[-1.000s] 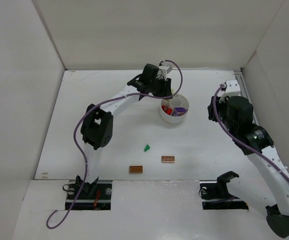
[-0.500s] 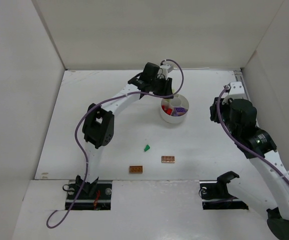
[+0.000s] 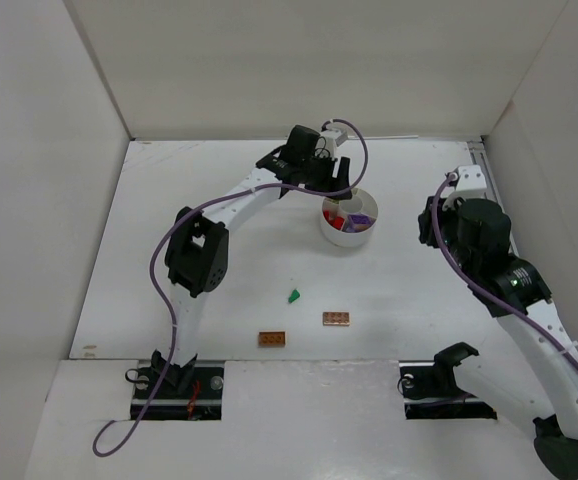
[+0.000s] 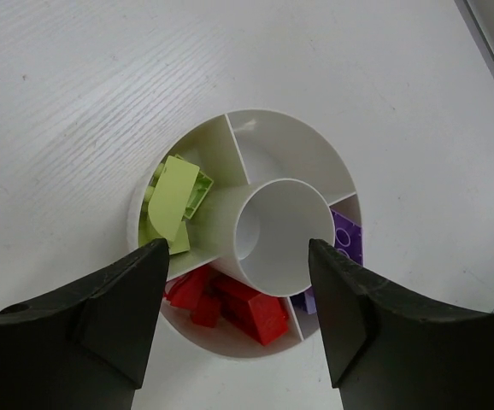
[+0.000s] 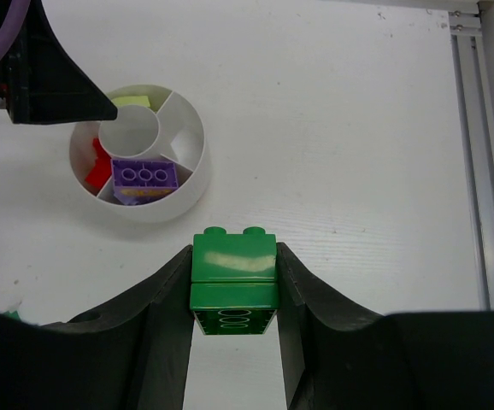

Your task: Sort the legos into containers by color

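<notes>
The round white dish (image 4: pixel 233 353) lies right under my left gripper (image 4: pixel 237 278), whose jaws stand open on either side of it with nothing between them. Its wedges hold yellow-green legos (image 4: pixel 177 198), red legos (image 4: pixel 247 312) and a purple one (image 4: pixel 347 243). The centre well (image 4: pixel 268 231) and the far wedge (image 4: pixel 281 149) are bare. My right gripper (image 5: pixel 234 256) is shut on a dark green lego (image 5: pixel 234 269), held above the table to the right of the dish (image 5: pixel 157 213). Two orange-brown legos (image 3: pixel 272 338) (image 3: pixel 336 318) and a small green lego (image 3: pixel 294 296) lie on the table nearer the bases.
White walls box in the table on the left, back and right. A metal rail (image 5: pixel 486 171) runs along the right edge. The left arm's purple cable (image 3: pixel 354 165) loops above the dish (image 3: pixel 347 240).
My left gripper's jaws have opened above the dish. The right arm has shifted slightly toward the near side, still gripping the green lego.
</notes>
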You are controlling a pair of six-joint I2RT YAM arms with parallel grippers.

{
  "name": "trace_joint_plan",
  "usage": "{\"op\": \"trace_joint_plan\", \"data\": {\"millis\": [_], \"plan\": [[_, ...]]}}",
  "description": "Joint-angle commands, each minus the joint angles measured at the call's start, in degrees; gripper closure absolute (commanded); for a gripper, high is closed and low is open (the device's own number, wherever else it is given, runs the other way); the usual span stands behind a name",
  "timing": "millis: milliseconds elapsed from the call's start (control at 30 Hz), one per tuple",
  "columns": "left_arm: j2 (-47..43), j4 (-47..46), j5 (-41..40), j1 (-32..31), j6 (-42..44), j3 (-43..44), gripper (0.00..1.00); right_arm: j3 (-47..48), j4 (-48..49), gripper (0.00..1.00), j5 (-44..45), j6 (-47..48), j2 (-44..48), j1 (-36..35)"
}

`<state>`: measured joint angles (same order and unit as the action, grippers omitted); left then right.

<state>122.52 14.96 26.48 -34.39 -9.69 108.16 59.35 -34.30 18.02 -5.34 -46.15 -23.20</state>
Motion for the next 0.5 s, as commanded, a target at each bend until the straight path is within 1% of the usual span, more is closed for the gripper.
{"op": "trace_joint_plan", "data": {"millis": [0,100,133,200,267,300,333,367,400,433,467], "plan": [[-2.10,-0.89,0.50,0.11,0.55,1.88,0.37,-0.03,1.87,0.98,-0.27,-0.72,1.15,0.35],[-2.81,-0.90,0.50,0.11,0.55,1.88,0.37,-0.03,1.87,0.98,-0.96,-0.72,1.15,0.35],[-2.81,-0.90,1.02,0.11,0.55,1.88,0.35,-0.03,2.48,0.98,-1.67,-0.20,1.15,0.35],[-5.08,-0.90,2.17,0.11,1.17,0.48,0.35,-0.03,3.18,0.98,-3.86,0.42,1.15,0.35],[-7.11,-2.47,5.24,0.11,2.13,-1.19,0.35,-0.55,4.33,0.98,-10.35,2.17,0.54,0.35],[-9.82,-3.09,6.29,0.11,3.88,-3.72,0.35,-0.55,5.81,0.98,-12.90,3.83,-0.07,0.35],[-11.41,-3.62,8.65,0.11,4.85,-5.22,0.33,-1.08,6.44,0.98,-17.97,4.55,-0.08,0.35],[-13.08,-4.32,9.55,0.64,5.73,-6.81,0.33,-1.08,7.05,0.97,-20.80,5.51,-0.86,0.35],[-14.84,-4.85,10.60,0.64,6.52,-10.39,0.32,-1.08,7.67,0.97,-23.44,6.82,-2.09,0.35],[-18.86,-5.64,13.83,0.64,8.27,-12.69,0.29,-1.08,7.67,0.97,-29.30,7.53,-2.88,0.35],[-21.07,-6.34,15.95,1.16,9.33,-14.97,0.28,-1.08,7.67,0.97,-32.75,8.59,-3.68,0.35]]}}
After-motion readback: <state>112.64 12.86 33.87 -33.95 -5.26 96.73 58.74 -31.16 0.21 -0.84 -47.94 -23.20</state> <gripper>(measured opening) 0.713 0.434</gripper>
